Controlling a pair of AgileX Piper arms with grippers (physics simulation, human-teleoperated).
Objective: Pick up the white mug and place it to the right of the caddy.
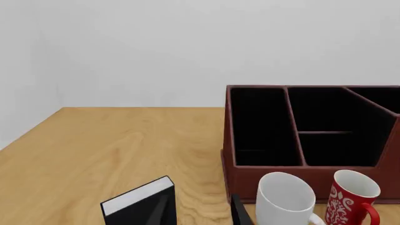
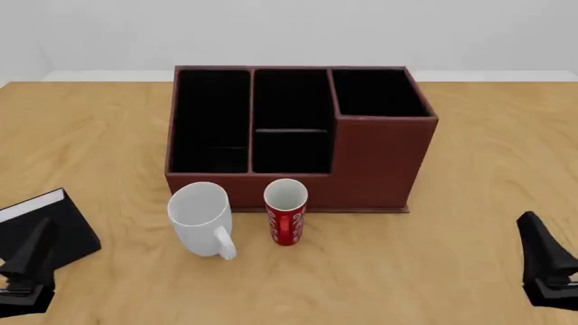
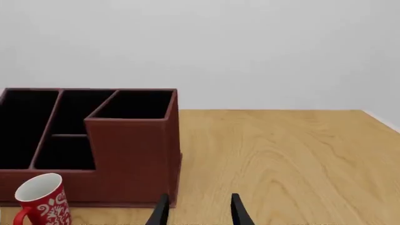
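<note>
I've got the white mug (image 2: 200, 217) standing upright on the wooden surface (image 2: 407, 264), just in front of the caddy (image 2: 380, 156), near its front-left corner, handle turned toward my side. Right next to it, on its right, stands the slim red mug (image 2: 285, 211) with the white swirls, also upright, the two apart by a narrow gap. Both mugs sit close against the caddy's front wall; I can't tell if they touch it.

The caddy sits mid-surface, four black-lined compartments open upward, its taller section at the right end. The surface to the right of it shows bare wood.

My left claw (image 2: 27, 267) is low at the near-left edge, over a small black box with a white edge (image 2: 50, 223) that stands upright there, well apart from the white mug. In the left wrist view its fingers (image 1: 164, 211) stand parted with nothing between them, box (image 1: 138, 201) on one side, white mug (image 1: 284, 197) and red mug (image 1: 351, 194) on the other.

My right claw (image 2: 546, 264) is at the near-right edge, well clear of the caddy. The right wrist view shows its fingers (image 3: 161, 211) spread and empty, pointing just past the caddy's (image 3: 131, 154) right front corner, red mug (image 3: 42, 199) off to the side.
</note>
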